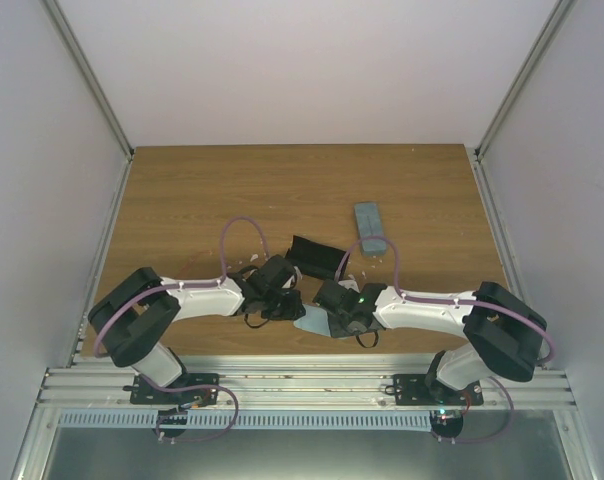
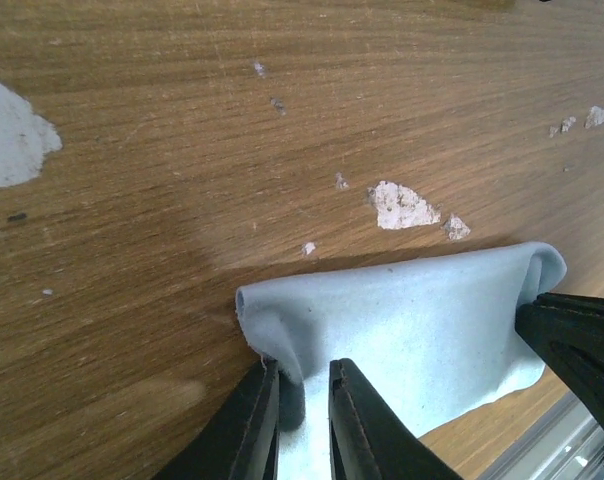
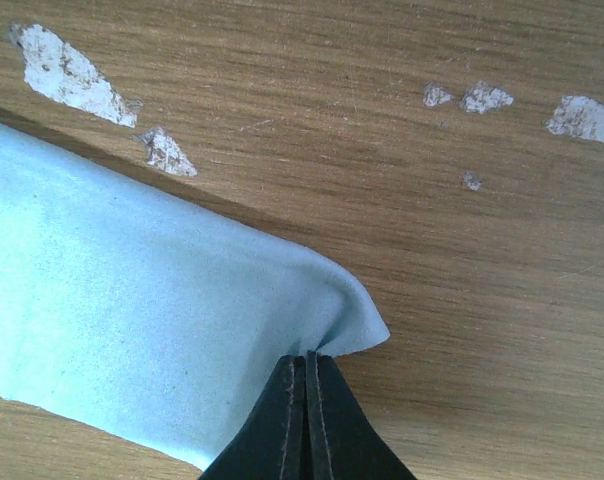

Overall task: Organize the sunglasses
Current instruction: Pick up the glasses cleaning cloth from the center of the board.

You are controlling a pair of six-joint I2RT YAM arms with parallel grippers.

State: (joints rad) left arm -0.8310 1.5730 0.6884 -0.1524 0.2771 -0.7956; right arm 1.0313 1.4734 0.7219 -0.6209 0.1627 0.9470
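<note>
The sunglasses do not show in any view. A light blue cloth [image 1: 311, 322] lies between my two grippers near the table's front edge. My right gripper [image 1: 334, 320] is shut on one corner of the cloth [image 3: 162, 300], its jaws [image 3: 307, 356] pressed tight together. My left gripper [image 1: 286, 308] stands at the cloth's other end [image 2: 412, 330]. Its fingers [image 2: 302, 366] are a narrow gap apart, with the cloth's edge lying between them and a curled corner beside the left finger. The right gripper's black finger [image 2: 577, 345] shows at the cloth's far corner in the left wrist view.
An oblong black case [image 1: 315, 257] lies just behind the grippers. A grey-blue flat case or pouch [image 1: 371, 228] lies farther back on the right. The wooden tabletop [image 1: 202, 200] has chipped white patches [image 2: 402, 205]. A metal rail [image 1: 302, 385] runs along the near edge.
</note>
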